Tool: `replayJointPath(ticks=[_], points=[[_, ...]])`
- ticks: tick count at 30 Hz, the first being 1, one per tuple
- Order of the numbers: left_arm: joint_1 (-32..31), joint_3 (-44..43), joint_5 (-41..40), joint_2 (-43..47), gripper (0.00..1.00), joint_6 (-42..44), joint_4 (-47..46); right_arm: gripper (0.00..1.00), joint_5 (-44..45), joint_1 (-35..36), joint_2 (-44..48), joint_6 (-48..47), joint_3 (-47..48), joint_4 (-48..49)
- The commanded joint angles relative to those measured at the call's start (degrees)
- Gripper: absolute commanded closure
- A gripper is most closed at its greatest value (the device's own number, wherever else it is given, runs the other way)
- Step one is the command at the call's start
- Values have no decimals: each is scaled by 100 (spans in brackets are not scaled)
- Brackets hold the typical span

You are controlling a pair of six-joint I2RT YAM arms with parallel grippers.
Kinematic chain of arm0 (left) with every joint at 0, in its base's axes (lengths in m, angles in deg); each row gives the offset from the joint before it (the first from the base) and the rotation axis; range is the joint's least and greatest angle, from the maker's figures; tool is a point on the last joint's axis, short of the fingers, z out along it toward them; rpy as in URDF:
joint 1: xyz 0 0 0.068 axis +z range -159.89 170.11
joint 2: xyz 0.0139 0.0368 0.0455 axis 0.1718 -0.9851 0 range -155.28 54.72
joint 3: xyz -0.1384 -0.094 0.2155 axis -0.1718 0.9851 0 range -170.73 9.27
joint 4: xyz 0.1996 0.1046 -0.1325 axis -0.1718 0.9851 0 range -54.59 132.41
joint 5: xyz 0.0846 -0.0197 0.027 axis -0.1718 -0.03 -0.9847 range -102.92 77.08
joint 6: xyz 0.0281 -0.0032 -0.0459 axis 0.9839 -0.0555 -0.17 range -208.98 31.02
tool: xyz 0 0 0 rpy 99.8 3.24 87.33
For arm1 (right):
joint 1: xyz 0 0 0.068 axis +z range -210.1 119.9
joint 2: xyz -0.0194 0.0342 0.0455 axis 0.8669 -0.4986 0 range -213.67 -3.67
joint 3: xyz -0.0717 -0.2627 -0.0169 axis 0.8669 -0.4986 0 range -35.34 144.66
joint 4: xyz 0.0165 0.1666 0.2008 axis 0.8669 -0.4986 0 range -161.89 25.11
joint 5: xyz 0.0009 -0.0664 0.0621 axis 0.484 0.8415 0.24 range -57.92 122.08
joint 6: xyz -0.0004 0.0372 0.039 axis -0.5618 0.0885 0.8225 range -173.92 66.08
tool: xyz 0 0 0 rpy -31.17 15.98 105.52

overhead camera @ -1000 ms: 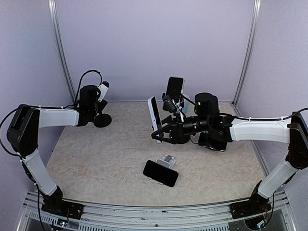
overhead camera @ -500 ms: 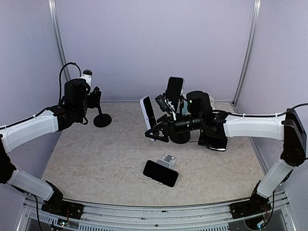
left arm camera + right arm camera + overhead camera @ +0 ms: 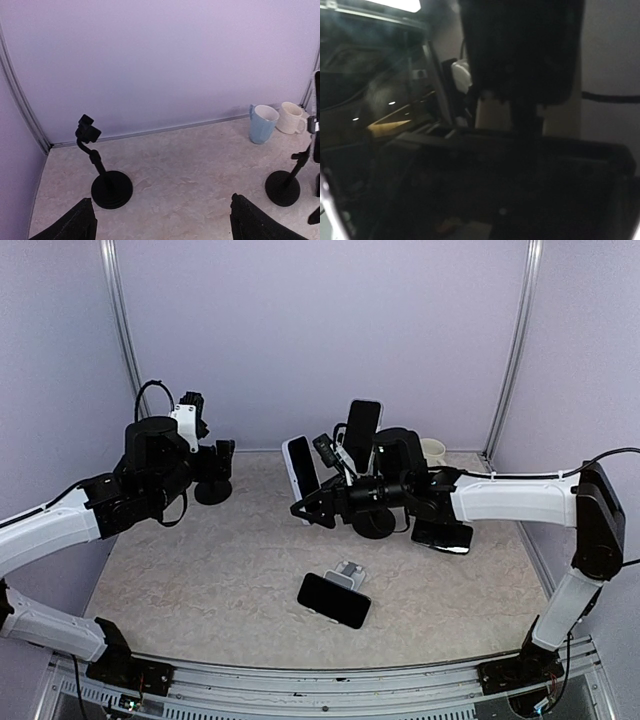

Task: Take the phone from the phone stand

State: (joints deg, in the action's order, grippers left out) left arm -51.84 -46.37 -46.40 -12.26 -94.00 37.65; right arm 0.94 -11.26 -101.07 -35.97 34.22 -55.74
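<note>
Top external-wise: looks light, stiff, slick (crackable glass!), so better pinching rims of phone (image 3: 299, 468), clamped low in right hand (image 3: 316, 506).

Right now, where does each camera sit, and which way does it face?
Top external: above and behind the bases, looking down over the table to the back wall; both arms show.
Left wrist: on the left arm, facing the empty stand and cups; its fingertips show.
Right wrist: close against the held phone; dark, own fingers unclear.
Shared: top external also shows that stand.
</note>
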Motion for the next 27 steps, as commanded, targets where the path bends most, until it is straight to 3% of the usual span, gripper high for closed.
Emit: replayJointPath(ticks=[1, 8, 12, 21, 27], points=[[-330, 157, 1119, 291, 12, -617, -152, 94, 668, 135, -110, 46, 360, 128], [-770, 339, 2530, 216, 19, -1254, -604, 94, 976, 246, -331, -5, 615, -27], [-806, 555, 3168, 227, 27, -1447, -1075, 94, 995, 311, -448, -78, 778, -162], [-808, 458, 2662, -226, 36, -2143, -988, 94, 1207, 490, -481, -162, 876, -278], [-814, 309, 2495, -493, 51, -2453, -980, 92, 1652, 596, -492, -222, 958, -491]])
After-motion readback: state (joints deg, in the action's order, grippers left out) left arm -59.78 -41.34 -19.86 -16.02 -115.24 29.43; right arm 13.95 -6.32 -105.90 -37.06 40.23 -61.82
